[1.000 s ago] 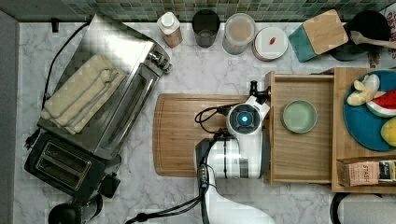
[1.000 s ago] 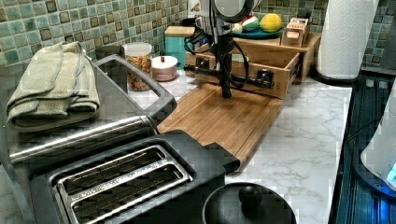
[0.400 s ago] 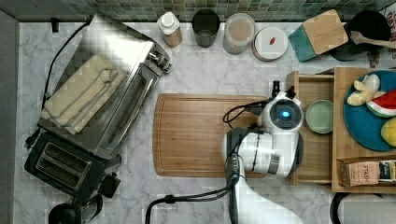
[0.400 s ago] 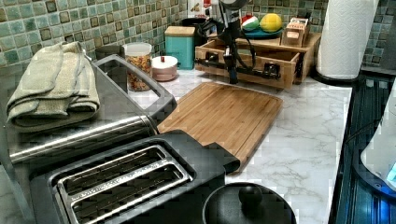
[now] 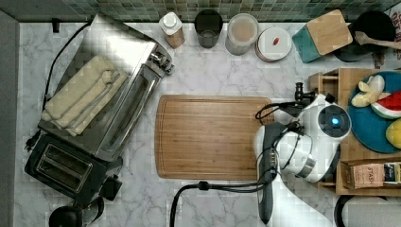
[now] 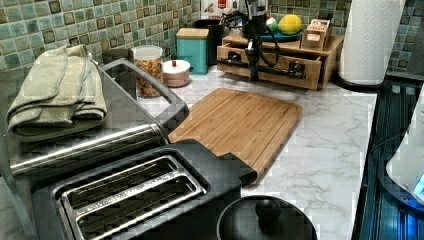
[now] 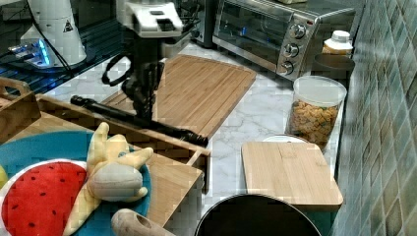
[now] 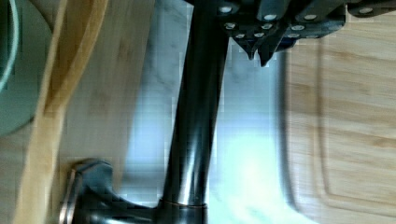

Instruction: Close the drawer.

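Gripping state: the gripper (image 6: 254, 74) is closed; it is seen hanging down from the arm, right at the drawer's handle.
Gripper against handle: in the wrist view the gripper's tip (image 8: 261, 51) is seen just beside the black bar (image 8: 196, 116); whether the two touch cannot be told.
Drawer, look: a shallow box of light wood (image 7: 164, 145) with raised sides is shown, fronted by a flat wooden panel (image 6: 280, 64).
Handle, look: a long, round, glossy black bar (image 7: 167, 129) is carried across the front on two short posts; one post is seen in the wrist view.
Drawer, place: it is set directly behind the gripper, on the side away from the cutting board, and is drawn only a little way out of the wooden cabinet (image 6: 331, 47); in the right view a narrow open strip of its inside is left showing.
Inside the drawer: a pale green rounded edge (image 8: 5, 70) is caught in the wrist view, beyond the front panel from the gripper.
Cutting board: the bamboo board (image 5: 208, 137) is laid flat on the marble counter (image 6: 325, 135) on the gripper's other side, near it, apart from the drawer.
Above the drawer: a blue plate (image 5: 366, 130) with toy food is carried on the cabinet top, beyond the gripper.
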### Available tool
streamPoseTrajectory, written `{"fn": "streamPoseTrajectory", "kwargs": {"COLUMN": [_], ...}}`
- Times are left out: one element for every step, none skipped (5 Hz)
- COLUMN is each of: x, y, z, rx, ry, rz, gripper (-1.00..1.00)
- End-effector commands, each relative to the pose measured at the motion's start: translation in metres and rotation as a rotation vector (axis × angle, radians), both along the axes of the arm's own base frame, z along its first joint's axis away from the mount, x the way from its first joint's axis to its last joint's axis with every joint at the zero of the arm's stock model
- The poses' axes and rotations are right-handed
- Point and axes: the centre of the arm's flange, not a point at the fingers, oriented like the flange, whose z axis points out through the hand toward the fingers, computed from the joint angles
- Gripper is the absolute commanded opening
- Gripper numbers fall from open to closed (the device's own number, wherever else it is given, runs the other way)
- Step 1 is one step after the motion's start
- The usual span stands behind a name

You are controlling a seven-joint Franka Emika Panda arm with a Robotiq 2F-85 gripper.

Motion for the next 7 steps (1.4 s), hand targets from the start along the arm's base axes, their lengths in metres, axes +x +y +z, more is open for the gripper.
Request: {"fn": "streamPoseTrajectory", "kwargs": {"x": [-0.027,-0.029,-0.03,-0.037,-0.037,-0.037,-0.037], "y": [-0.148,-0.164,-0.176,-0.189,-0.189,-0.189,-0.189], "z": [0.069,0.069,0.09,0.089,0.089,0.089,0.089], "rx": [-0.171,-0.2,-0.251,-0.268,-0.268,-0.268,-0.268], "ry": [-0.142,-0.144,-0.097,-0.117,-0.117,-0.117,-0.117], "rz": [-0.084,-0.105,-0.157,-0.168,-0.169,-0.168,-0.168], "gripper": [-1.0,-1.0,-1.0,-1.0,-1.0,-1.0,-1.0]}}
